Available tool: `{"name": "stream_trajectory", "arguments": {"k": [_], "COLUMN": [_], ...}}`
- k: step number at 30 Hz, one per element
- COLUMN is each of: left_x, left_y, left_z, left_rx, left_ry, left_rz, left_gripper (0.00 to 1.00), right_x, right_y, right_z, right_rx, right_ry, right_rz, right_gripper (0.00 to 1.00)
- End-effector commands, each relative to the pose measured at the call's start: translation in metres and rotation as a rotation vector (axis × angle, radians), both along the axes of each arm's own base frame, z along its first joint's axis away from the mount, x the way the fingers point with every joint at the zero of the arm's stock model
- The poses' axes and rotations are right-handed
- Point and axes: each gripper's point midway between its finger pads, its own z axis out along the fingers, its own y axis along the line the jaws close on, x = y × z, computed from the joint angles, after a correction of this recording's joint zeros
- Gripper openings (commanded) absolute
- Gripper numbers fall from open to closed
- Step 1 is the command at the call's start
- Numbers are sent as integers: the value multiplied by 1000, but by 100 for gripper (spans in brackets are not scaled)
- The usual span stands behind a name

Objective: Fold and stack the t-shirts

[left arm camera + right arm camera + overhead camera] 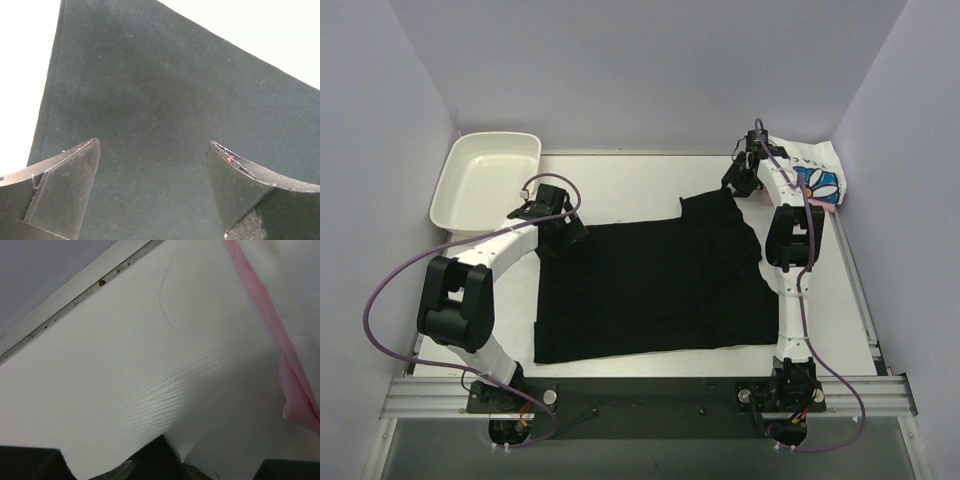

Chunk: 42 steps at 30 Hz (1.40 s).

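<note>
Top external: black shirt (pixel 650 290) lies spread mid-desk (pixel 620 175), its far-right part rumpled. The daisy shirt (pixel 817 178) is bunched in the far-right corner, and a tray (pixel 485 185) sits far left.
Left wrist: jaws stand wide, over the black shirt's far-left corner and not gripping. The stitched hem (pixel 70 90) runs just beside the left finger.
Right wrist: jaws are cut off at the bottom edge. A dark peak sits between them, maybe black cloth. We cannot tell whether they hold anything.
Pink shirt (pixel 300 400): only an edge shows, beside white cloth and near the right jaws.
Handling (our judgement): the cloth is light, limp and not fragile. It will sag and drag on the desk, and a single layer may slip out of a pinch.
Where to grip: we suggest the far corners, on the doubled hem, with one arm at each.
Materials: the black shirt is a matte knit. The desk is white with a faint grain, and the tray is smooth plastic with rounded walls.
</note>
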Motion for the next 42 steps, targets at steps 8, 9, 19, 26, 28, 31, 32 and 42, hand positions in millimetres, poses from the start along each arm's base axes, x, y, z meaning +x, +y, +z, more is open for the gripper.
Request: {"name": "stream_trajectory", "arguments": {"k": [8, 9, 19, 26, 28, 31, 32, 42], "left_x": [-4, -5, -11, 4, 8, 20, 24, 61], "left_y": [-3, -4, 1, 19, 30, 42, 50, 76], "left_z": [-9, -9, -12, 10, 14, 24, 28, 25], "left_rx": [-51, -54, -46, -10, 1, 43, 59, 170], "left_ry": [0, 1, 5, -25, -25, -37, -41, 2], "left_rz": [12, 14, 27, 68, 87, 108, 127, 161], "left_gripper": [97, 97, 97, 97, 97, 97, 98, 89], "right_x": [-23, -26, -32, -34, -32, -37, -38, -61], "right_y": [18, 18, 20, 24, 29, 36, 38, 54], "right_z": [-29, -31, -34, -1, 22, 39, 42, 75], "right_rx": [19, 17, 22, 32, 33, 17, 16, 28], "right_ry": [130, 139, 157, 85, 32, -10, -16, -95], "right_rz": [-33, -35, -50, -7, 16, 43, 49, 90], "right_gripper": [26, 22, 0, 0, 0, 0, 0, 0]}}
